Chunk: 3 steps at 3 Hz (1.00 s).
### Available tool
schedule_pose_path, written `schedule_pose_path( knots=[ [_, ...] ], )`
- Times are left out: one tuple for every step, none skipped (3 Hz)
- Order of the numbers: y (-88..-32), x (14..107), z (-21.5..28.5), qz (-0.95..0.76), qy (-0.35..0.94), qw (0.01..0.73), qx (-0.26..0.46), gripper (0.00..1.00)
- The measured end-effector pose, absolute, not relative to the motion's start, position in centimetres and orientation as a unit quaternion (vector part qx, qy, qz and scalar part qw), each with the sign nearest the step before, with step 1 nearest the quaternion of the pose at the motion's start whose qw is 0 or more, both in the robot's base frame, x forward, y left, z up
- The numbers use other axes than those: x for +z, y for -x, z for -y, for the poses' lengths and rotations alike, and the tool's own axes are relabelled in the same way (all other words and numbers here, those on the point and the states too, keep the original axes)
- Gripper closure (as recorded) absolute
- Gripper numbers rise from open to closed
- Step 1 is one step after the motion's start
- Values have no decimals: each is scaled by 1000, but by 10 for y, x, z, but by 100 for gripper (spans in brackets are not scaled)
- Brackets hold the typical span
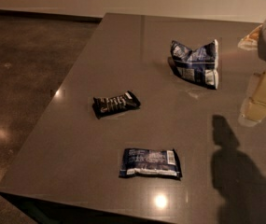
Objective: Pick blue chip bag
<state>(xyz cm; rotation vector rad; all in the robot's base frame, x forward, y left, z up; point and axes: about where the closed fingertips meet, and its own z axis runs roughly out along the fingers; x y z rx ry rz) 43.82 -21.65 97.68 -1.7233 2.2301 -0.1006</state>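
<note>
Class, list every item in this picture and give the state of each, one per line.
blue chip bag: crumpled, standing on the table, ungrasped
black candy bar wrapper: lying flat
flat blue packet: lying flat, barcode end right
gripper: right edge, apart from bag

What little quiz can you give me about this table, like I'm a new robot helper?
1. True or false: the blue chip bag is the packet farthest from the table's near edge.
2. How many packets lie on the table?
3. Which lies nearest the pincer at the right edge? A) black candy bar B) flat blue packet C) blue chip bag
Key: 1 true; 2 three; 3 C.
</note>
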Motion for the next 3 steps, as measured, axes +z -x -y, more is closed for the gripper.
schedule_pose_path(
  knots=[
    [-449, 979, 216, -780, 601, 170, -38, 0],
    [-475, 976, 214, -781, 597, 182, -39, 0],
    [-512, 969, 212, -778, 597, 191, -44, 0]
  ],
)
